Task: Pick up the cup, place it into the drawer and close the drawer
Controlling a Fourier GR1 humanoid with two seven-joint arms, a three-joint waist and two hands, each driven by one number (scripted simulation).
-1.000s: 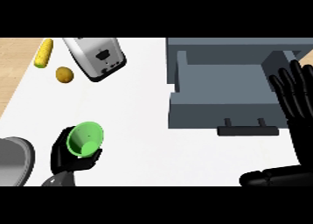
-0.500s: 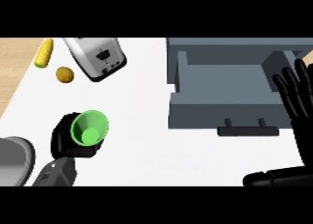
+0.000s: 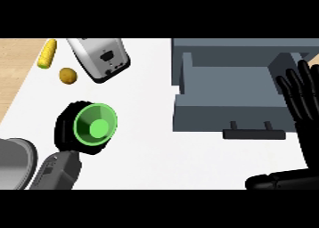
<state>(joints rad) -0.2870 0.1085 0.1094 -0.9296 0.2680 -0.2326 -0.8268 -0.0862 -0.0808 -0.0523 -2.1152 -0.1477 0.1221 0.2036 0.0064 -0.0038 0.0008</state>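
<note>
A green cup shows its open mouth toward me at the left of the white counter, held off the surface. My left hand is curled round it from behind and below, mostly hidden by the cup. The grey drawer stands pulled open at the upper right, with its dark handle on the front panel facing me. My right hand is open at the right edge, fingers straight and pointing up, beside the drawer's right wall.
A silver toaster lies at the back left with a corn cob and a small brown potato beside it. A grey metal pot sits at the lower left edge, close to my left forearm.
My left hand has lifted the cup and carried it up and to the right, turning its mouth more toward me. The right hand has stayed where it was.
</note>
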